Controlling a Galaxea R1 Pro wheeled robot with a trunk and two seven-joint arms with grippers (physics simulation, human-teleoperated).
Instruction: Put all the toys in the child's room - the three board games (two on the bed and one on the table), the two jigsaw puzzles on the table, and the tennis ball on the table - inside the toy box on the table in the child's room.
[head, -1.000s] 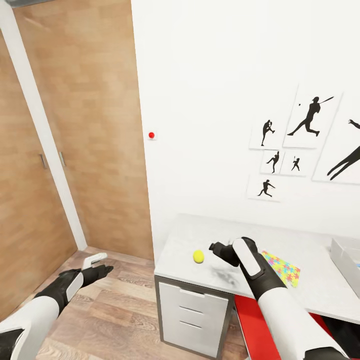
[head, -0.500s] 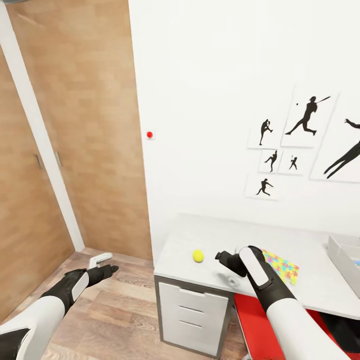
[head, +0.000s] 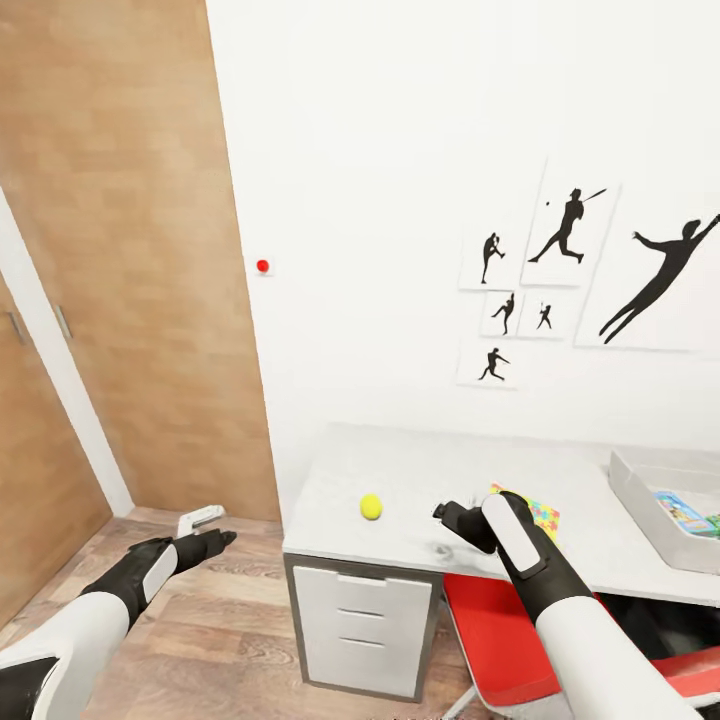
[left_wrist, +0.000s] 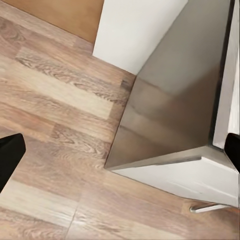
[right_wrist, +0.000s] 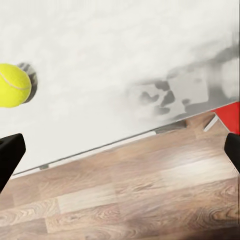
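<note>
Yellow-green tennis ball (head: 371, 506) sits near the desk's (head: 420, 470) front left corner. Right gripper (head: 447, 516), jaws spread and empty, hovers just beside it: better to centre over the ball before closing, lest it roll.

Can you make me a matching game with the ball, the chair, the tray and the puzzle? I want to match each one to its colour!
Things:
1. tennis ball
2. chair
3. toy box
4. jigsaw puzzle

Colours:
a. light grey
b. many colours
c. yellow-green
d. red

Pairs: 1-c, 2-d, 3-a, 4-b
</note>
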